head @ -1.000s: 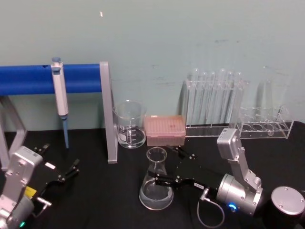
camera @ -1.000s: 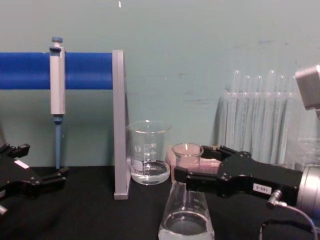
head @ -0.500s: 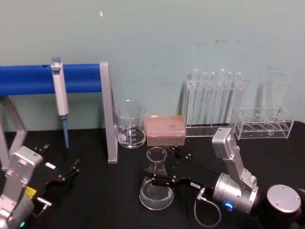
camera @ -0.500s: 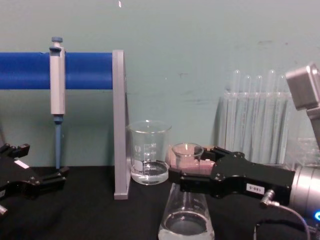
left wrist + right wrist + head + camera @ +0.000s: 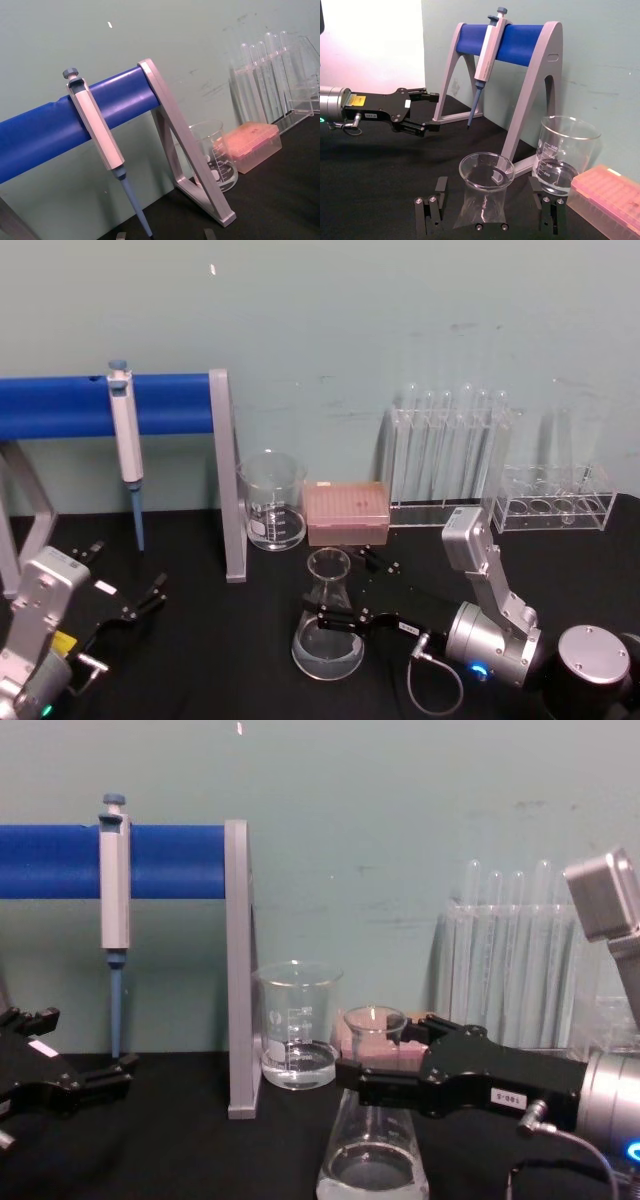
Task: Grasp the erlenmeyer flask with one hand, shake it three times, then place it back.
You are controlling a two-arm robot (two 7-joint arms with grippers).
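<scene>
Right wrist view shows what the head view also shows: right gripper jaws spread wide, straddling the erlenmeyer flask without contact; left gripper parked, jaws apart.

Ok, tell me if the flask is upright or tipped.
Upright: the flask stands on its base, neck up, between the open right gripper's fingers; left gripper parked.

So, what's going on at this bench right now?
The right black two-fingered gripper straddles the neck of the clear glass conical flask, fingers open and not yet closed on it. The flask stands on the black table, a little clear liquid inside. The left gripper sits parked and open at the table's left side.
</scene>
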